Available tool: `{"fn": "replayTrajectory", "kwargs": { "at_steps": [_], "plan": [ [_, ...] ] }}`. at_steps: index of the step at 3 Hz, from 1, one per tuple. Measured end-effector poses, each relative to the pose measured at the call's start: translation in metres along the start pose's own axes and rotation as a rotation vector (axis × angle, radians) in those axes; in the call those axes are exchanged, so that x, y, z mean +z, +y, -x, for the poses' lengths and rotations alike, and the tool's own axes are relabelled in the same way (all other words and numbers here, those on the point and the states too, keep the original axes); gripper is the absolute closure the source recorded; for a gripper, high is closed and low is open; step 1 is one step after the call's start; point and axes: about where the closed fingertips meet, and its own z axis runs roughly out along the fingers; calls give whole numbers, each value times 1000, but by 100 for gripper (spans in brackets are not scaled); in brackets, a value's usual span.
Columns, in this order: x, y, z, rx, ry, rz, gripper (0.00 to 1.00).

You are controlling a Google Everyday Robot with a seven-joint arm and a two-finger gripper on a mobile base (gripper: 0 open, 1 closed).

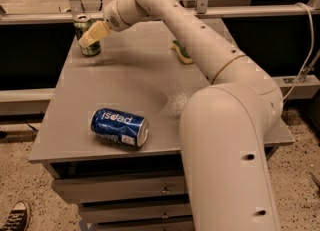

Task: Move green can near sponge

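The green can [90, 50] stands upright at the far left corner of the grey surface [130, 75], close to its back and left edges, its silver top rim showing above and its green base below. The hand [92, 35] is right at the can, its pale tan tip lying across the can's upper right side so that it overlaps the label in this view; whether it is grasping the can or released cannot be told from here. The sponge [181, 51] lies flat farther right along the back part of the same surface, well apart from the can, with bare surface between them; only its dark green top and a strip of yellow foam show, since the robot's cream arm [200, 40] crosses in front of its right part. That arm runs from the hand diagonally down to a thick segment filling the lower right. Nearer the front edge, a blue Pepsi can [120, 126] lies on its side, well apart from both the green can and the sponge. Under the surface are grey drawers [125, 190], and a dark sneaker [15, 216] rests on the speckled floor [20, 175] at the lower left.
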Motion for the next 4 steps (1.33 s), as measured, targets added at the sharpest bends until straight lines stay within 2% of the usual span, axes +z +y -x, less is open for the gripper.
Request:
{"fn": "replayTrajectory", "kwargs": {
  "at_steps": [1, 2, 4],
  "plan": [
    [14, 11, 7, 41, -39, 61, 0],
    [23, 22, 15, 35, -72, 86, 15],
    [24, 27, 14, 34, -91, 69, 62]
  ]
}}
